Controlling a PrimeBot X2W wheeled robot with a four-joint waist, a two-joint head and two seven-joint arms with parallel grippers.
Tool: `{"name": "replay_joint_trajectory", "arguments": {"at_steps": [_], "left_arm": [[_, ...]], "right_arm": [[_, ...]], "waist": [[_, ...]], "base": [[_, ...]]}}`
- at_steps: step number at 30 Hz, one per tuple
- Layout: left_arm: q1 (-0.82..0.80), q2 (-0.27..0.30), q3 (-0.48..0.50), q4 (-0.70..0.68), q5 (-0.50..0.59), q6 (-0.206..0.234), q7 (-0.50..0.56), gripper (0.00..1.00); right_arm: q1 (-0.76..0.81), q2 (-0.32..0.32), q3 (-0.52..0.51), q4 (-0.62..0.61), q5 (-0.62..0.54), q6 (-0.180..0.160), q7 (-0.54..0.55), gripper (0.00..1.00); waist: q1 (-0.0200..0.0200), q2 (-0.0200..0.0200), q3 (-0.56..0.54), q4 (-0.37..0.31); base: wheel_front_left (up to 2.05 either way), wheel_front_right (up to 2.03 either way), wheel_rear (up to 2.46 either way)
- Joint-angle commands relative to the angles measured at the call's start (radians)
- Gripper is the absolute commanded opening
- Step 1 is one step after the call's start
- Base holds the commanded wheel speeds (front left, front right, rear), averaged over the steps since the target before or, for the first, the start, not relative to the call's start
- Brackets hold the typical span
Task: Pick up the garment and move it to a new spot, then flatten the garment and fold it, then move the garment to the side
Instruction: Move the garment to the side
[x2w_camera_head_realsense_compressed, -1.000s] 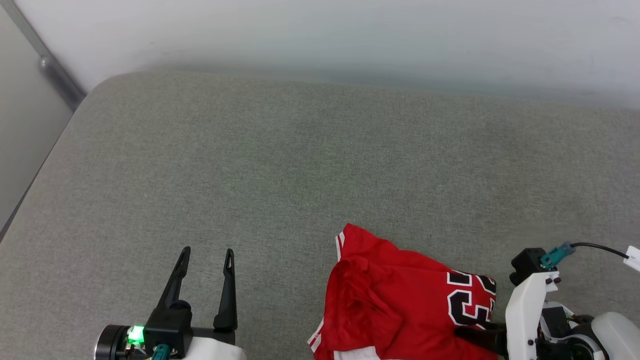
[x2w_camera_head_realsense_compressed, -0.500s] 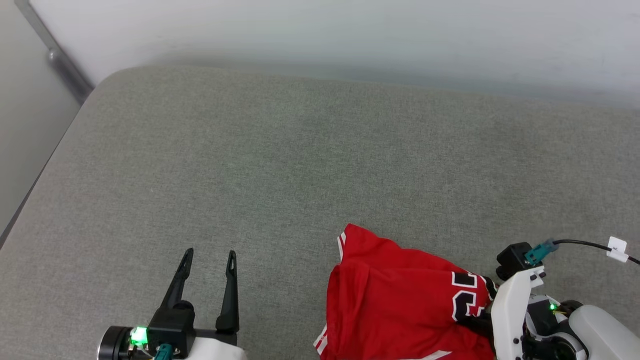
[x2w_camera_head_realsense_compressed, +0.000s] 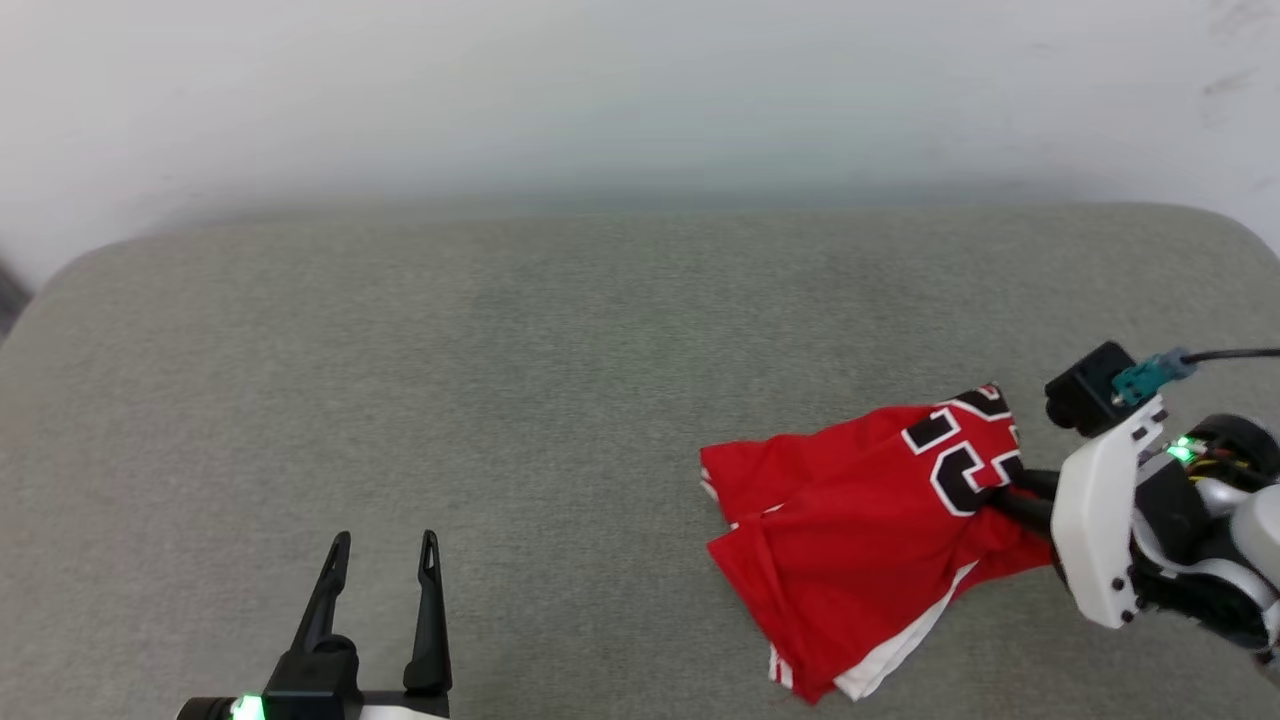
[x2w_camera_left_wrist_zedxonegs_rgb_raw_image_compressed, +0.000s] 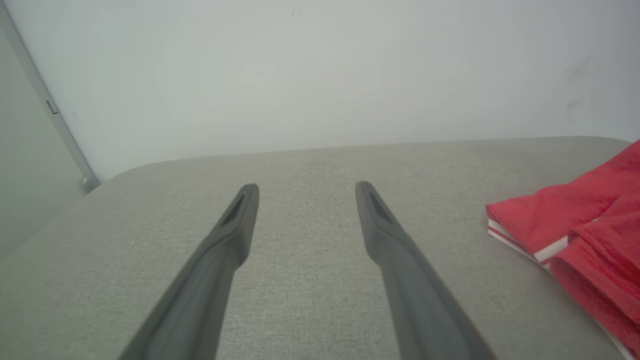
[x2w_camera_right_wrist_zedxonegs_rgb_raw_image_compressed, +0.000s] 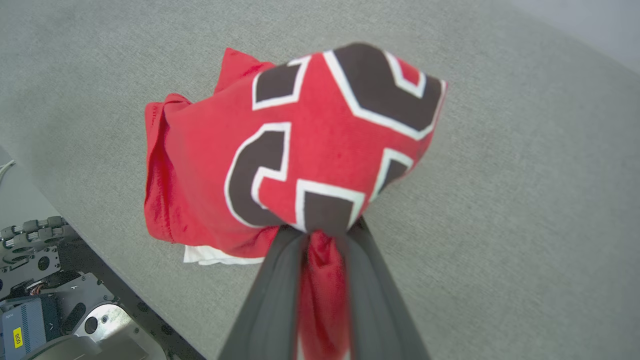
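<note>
The red jersey (x2w_camera_head_realsense_compressed: 860, 500) sits crumpled at about four o'clock on the grey padded surface (x2w_camera_head_realsense_compressed: 500, 380), its black, white-outlined number bunched at the three o'clock end. The right gripper (x2w_camera_head_realsense_compressed: 1003, 488) comes in from three o'clock, its dark fingers (x2w_camera_right_wrist_zedxonegs_rgb_raw_image_compressed: 270, 290) pressed close on a fold of red cloth just beside that number. White sleeve and striped trim show at the jersey's five o'clock edge. The left gripper (x2w_camera_head_realsense_compressed: 383, 545) hovers at seven o'clock, well apart from the jersey, fingers spread and holding nothing.

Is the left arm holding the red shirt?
No, the left gripper has open, empty jaws; the red shirt is apart from it.
</note>
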Motion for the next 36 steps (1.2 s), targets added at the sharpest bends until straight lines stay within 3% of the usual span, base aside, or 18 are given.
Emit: {"name": "replay_joint_trajectory", "arguments": {"at_steps": [1,9,16,28,36], "left_arm": [[-0.006,-0.002,0.004,-0.008,-0.004,0.005,-0.002,1.0],[-0.065,0.003,0.02,-0.022,0.007,-0.008,-0.002,1.0],[-0.124,0.031,0.016,-0.039,0.029,-0.033,-0.002,1.0],[-0.24,0.093,0.02,-0.091,0.043,-0.05,-0.002,1.0],[-0.276,0.106,0.023,-0.101,0.032,-0.043,-0.002,1.0]], "right_arm": [[-0.023,-0.017,0.003,-0.014,-0.003,-0.001,-0.005,0.0],[-0.11,-0.142,-0.042,-0.022,-0.022,-0.001,-0.038,0.0],[-0.156,-0.197,-0.129,0.134,-0.084,-0.001,-0.077,0.0],[-0.251,-0.129,-0.358,0.473,-0.253,-0.001,-0.159,0.0],[-0.261,-0.058,-0.453,0.599,-0.367,-0.001,-0.179,0.0]], "waist": [[-0.0001,-0.0001,0.016,-0.082],[-0.0001,-0.0001,0.106,-0.235],[-0.0001,-0.0001,0.203,-0.266],[-0.0001,-0.0001,0.425,-0.23],[-0.0001,-0.0001,0.462,-0.206]], "base": [[0.0,0.0,0.0],[0.0,0.0,0.0],[0.0,0.0,0.0],[0.0,0.0,0.0],[0.0,0.0,0.0]]}}
